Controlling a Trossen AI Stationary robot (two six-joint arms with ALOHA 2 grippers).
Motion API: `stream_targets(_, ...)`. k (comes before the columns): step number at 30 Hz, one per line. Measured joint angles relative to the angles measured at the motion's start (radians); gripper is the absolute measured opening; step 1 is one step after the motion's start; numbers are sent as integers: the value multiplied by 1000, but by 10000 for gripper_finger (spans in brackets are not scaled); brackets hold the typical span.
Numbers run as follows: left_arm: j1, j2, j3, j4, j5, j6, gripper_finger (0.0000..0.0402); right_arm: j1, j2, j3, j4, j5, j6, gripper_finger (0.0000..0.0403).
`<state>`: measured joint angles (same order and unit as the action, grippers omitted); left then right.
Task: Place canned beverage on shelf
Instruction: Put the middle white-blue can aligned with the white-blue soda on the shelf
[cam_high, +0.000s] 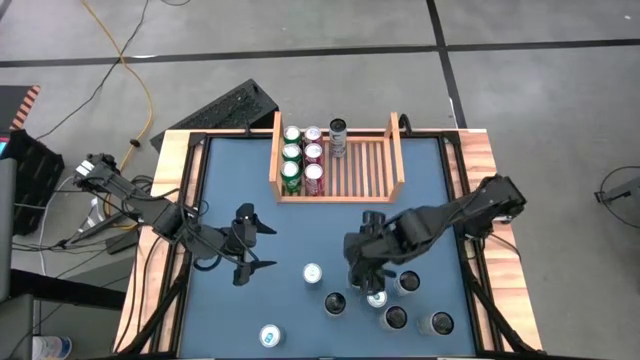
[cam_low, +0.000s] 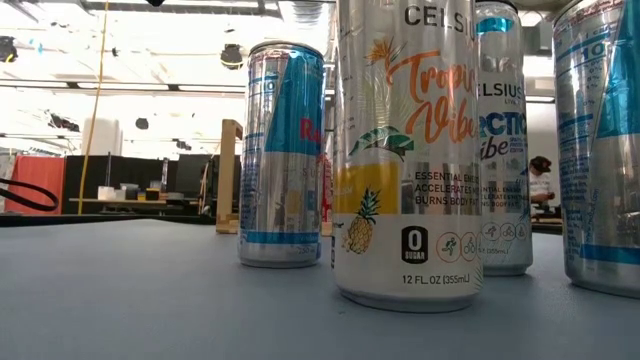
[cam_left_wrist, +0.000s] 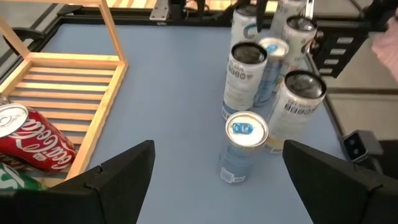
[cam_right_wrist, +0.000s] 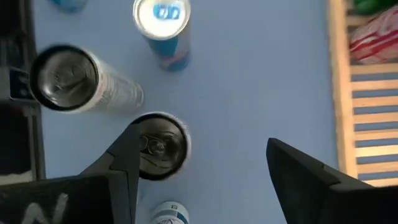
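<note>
The light-wood slatted shelf (cam_high: 360, 165) stands at the table's far middle. Green, red and one dark can (cam_high: 338, 135) lie tilted in its left part. Several loose cans stand on the blue table at the near right, among them a blue-topped one (cam_high: 312, 273) and a dark-topped one (cam_right_wrist: 158, 146). My right gripper (cam_high: 365, 280) hangs open above this group, pointing steeply down. In the right wrist view the dark-topped can shows beside one of its fingers (cam_right_wrist: 124, 162). My left gripper (cam_high: 265, 247) waits open at the left middle, facing the blue-topped can (cam_left_wrist: 242, 149).
One can (cam_high: 269, 336) stands alone near the front edge at the left. The table has a flat wooden border (cam_high: 165, 250). The shelf's right half (cam_high: 375, 165) holds nothing. In the low view tall cans (cam_low: 405, 150) stand close in front of the camera.
</note>
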<state>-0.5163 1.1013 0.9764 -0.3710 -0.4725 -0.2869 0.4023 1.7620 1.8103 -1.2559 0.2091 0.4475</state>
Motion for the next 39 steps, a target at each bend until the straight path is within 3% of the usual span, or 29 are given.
stream_targets(7, 0, 48, 0, 18, 43, 7, 341, 17, 78, 0, -30, -11, 58, 256)
stream_targets(17, 0, 46, 0, 34, 48, 14, 341, 42, 57, 1, -20, -80, 173, 271)
stream_targets(26, 0, 46, 0, 45, 48, 13, 341, 63, 75, 2, 8, -80, 168, 304)
stream_targets(35, 0, 46, 0, 49, 48, 6, 341, 52, 109, 1, 15, -76, 120, 306)
stream_targets(39, 0, 46, 0, 48, 48, 13, 341, 49, 109, 1, -14, -24, 119, 306)
